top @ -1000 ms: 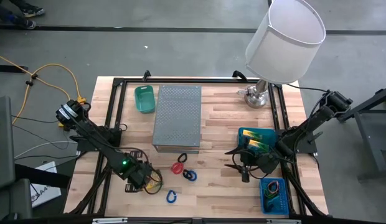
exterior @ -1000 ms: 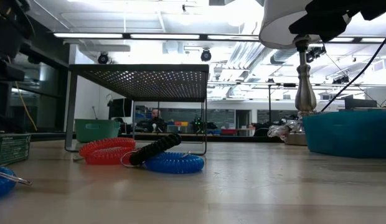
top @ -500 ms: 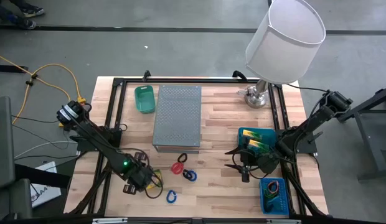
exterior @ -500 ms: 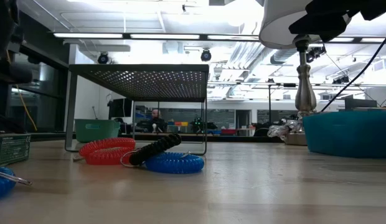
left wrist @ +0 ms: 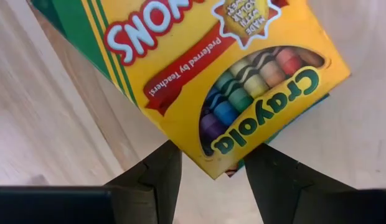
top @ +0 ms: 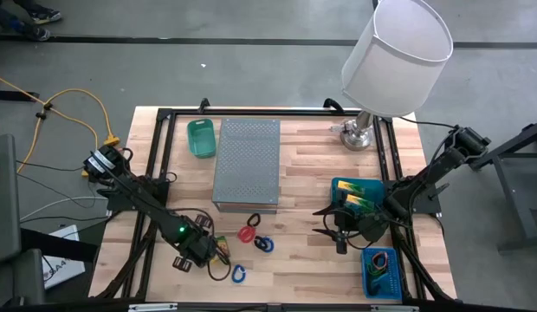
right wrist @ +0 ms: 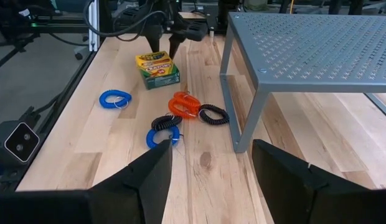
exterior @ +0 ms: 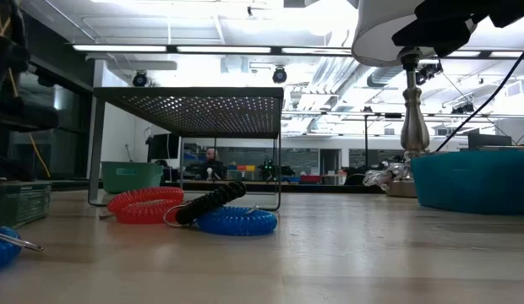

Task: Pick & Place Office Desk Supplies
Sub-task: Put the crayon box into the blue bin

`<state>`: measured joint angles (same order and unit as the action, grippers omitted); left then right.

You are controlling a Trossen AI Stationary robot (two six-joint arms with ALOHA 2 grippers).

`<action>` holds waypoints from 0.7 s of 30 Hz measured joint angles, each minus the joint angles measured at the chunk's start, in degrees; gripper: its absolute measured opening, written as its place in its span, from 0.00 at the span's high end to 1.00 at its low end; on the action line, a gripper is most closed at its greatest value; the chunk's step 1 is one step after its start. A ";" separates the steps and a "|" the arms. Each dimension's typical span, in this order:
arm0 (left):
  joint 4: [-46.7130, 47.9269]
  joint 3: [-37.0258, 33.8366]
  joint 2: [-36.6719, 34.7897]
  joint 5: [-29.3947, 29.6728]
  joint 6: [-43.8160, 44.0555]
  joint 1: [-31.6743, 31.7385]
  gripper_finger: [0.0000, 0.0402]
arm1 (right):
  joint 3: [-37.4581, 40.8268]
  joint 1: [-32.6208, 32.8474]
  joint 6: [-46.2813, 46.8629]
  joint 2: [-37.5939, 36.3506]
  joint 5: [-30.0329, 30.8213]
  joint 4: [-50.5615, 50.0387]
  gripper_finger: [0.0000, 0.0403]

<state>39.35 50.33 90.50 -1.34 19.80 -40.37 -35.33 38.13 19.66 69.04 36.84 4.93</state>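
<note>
The crayon box (right wrist: 157,68) lies on the worktop (top: 294,269) near its 7 o'clock edge, directly under the left end effector (left wrist: 208,171), whose fingers are spread and hold nothing. The right end effector (top: 338,232) waits open at 4 o'clock. Risk: the fingers straddle only one corner, so closing could pivot the box away.

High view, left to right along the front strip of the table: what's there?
Left gripper over yellow crayon box → blue coil loop → red coil loop → right gripper → blue tray of bands.
</note>
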 joint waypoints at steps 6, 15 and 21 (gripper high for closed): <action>-3.12 0.00 0.00 0.17 -7.65 2.50 0.60 | 0.00 -0.01 0.00 0.00 0.01 0.00 0.48; -8.28 0.00 0.00 0.15 -18.16 7.23 0.60 | 0.00 -0.02 0.00 0.00 0.02 0.00 0.48; -13.48 0.00 0.00 0.13 -21.71 10.48 0.60 | 0.00 -0.02 0.00 0.00 0.00 0.00 0.48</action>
<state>25.87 50.33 90.50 -1.21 -1.90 -29.89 -35.33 38.11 19.66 69.04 36.84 4.93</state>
